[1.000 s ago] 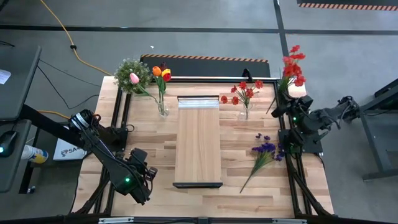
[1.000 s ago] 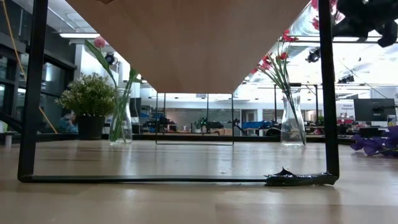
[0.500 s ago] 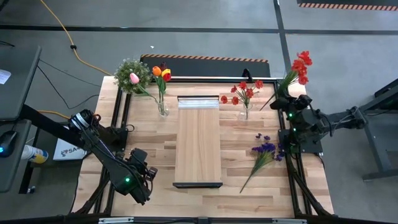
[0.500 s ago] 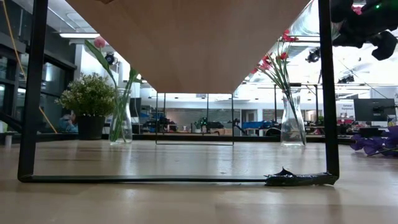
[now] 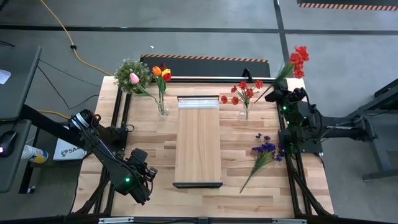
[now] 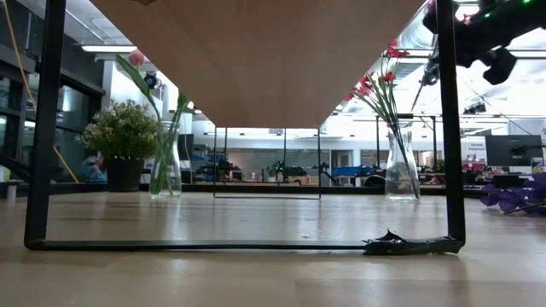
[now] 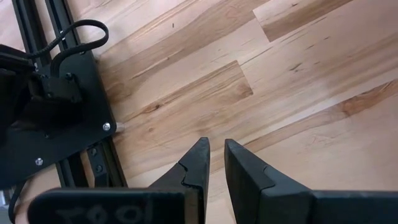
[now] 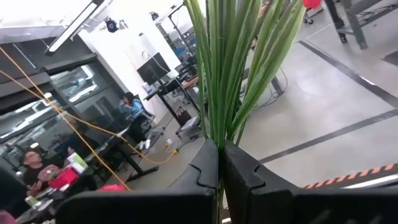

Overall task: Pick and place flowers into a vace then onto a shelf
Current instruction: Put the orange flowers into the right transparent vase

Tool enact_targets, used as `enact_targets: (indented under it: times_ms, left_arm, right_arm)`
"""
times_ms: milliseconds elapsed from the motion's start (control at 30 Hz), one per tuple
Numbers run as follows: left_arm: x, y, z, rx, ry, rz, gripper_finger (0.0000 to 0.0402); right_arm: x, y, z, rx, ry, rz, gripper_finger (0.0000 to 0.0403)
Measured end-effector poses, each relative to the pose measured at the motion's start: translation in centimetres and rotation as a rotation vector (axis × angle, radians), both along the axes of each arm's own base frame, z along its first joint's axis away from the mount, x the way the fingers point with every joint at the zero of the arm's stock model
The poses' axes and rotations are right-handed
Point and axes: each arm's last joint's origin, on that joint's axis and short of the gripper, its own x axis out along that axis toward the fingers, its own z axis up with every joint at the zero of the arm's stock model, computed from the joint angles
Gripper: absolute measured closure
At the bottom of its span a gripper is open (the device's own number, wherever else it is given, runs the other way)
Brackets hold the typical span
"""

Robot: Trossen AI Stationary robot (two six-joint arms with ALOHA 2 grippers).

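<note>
High view puts the shelf (image 5: pixel 198 140) in the middle of the counter (image 5: pixel 149 186), and everything else is best placed from it. Beyond the shelf's right far corner stands a glass vase (image 5: pixel 245 112) already carrying red blossoms, and just past that vase the right gripper (image 5: pixel 275 94) hangs above the counter's far right edge, its fingers (image 8: pixel 211 165) clamped tight on the green stems of a red flower spray (image 5: pixel 297 60). The spray leans outward, blooms pointing away from the shelf and over the floor. To do this step well, the arm would need to swing the stems upright, bring their cut ends directly over the vase mouth, and lower straight down so they slide in beside the flowers already there without knocking the glass. A purple spray (image 5: pixel 262 150) lies flat on the counter to the right of the shelf, not yet picked. On the shelf's far left side a second vase (image 5: pixel 162 107) holds the tulips, next to a bushy potted plant (image 5: pixel 129 73). The left gripper (image 7: pixel 214 165) waits low over bare wood near the shelf's near left corner, fingers nearly together and holding nothing.
</note>
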Motion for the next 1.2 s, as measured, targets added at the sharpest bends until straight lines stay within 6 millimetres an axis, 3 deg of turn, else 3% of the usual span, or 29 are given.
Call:
enact_targets:
  times_ms: [467,1200]
  left_arm:
    - [0.2,-0.2,-0.1,-0.021,-0.018,0.001,0.0316]
    - [0.2,-0.2,-0.1,-0.02,-0.017,0.002,0.0316]
  right_arm:
    - [2.3,-3.0,-0.7,-0.029,0.073,0.092,0.0403]
    - [1.0,-2.3,-0.8,-0.028,0.155,0.21,0.0403]
